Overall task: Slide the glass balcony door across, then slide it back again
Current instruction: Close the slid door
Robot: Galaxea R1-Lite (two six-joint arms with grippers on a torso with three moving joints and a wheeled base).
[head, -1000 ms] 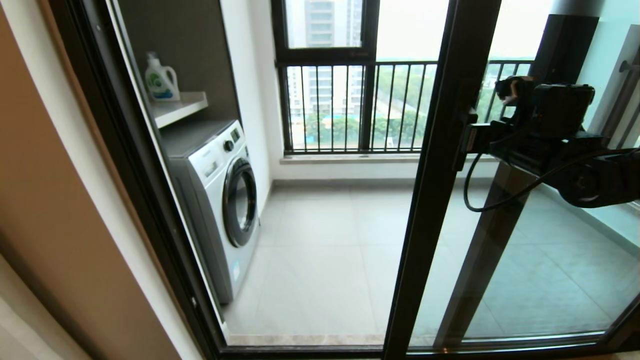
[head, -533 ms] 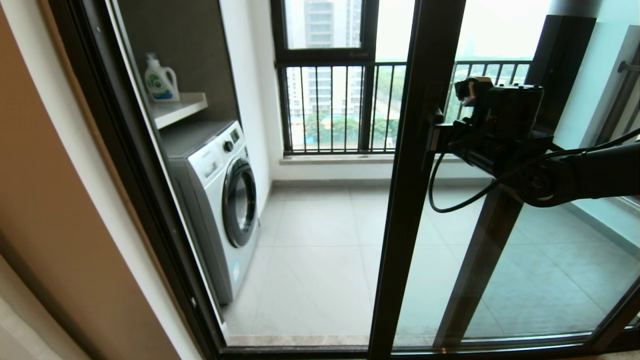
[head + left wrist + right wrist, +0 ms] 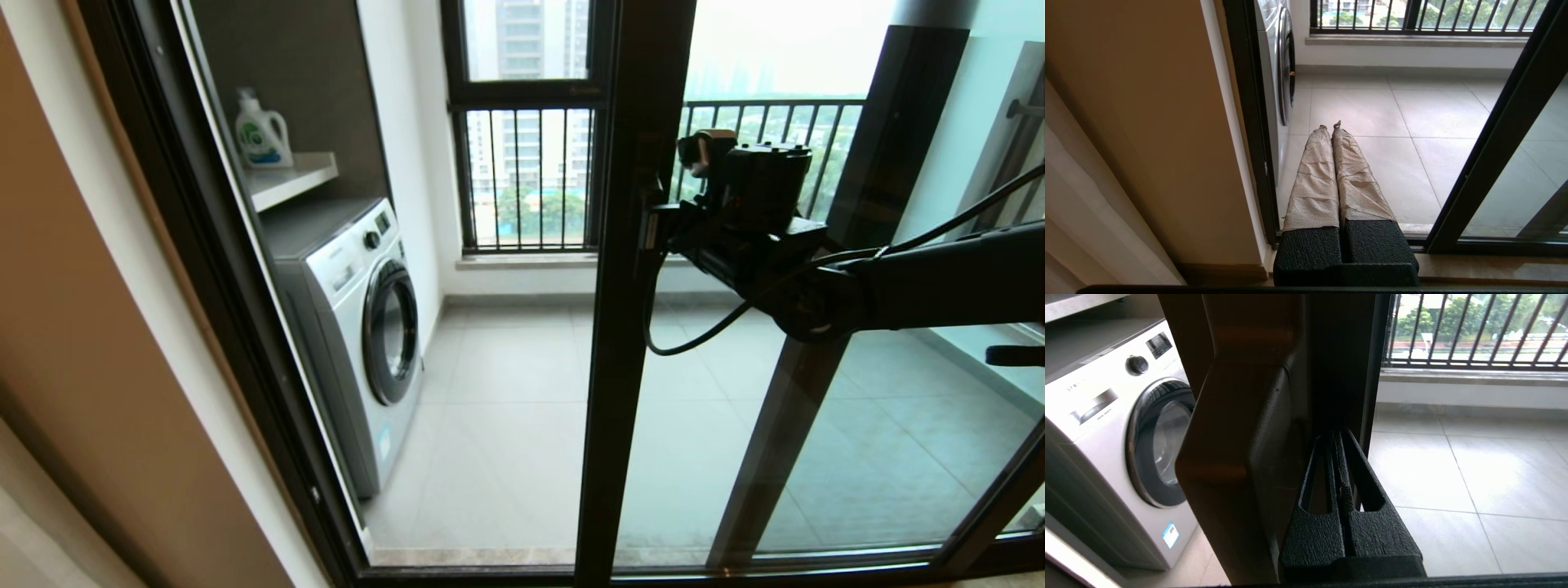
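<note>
The glass balcony door (image 3: 627, 343) stands partly across the opening, its dark upright near the middle of the head view. The slim vertical handle (image 3: 1237, 457) sits on that upright. My right gripper (image 3: 658, 224) is at handle height with its fingers pressed together. Their tips (image 3: 1333, 437) are tucked into the slot between handle and frame, and nothing is held between them. The left gripper (image 3: 1330, 124) hangs low by the left jamb, its cloth-wrapped fingers shut on nothing. The door's upright (image 3: 1494, 155) also crosses the left wrist view on a slant.
A white washing machine (image 3: 359, 327) stands on the balcony's left side under a shelf with a detergent bottle (image 3: 261, 131). The dark left jamb (image 3: 204, 286) bounds the opening. A second framed panel's upright (image 3: 865, 204) stands behind the door. A barred window (image 3: 531, 180) closes the far side.
The door has slid to the left with my right gripper at its handle, and the open gap beside the washing machine has narrowed. The right arm has stretched further left.
</note>
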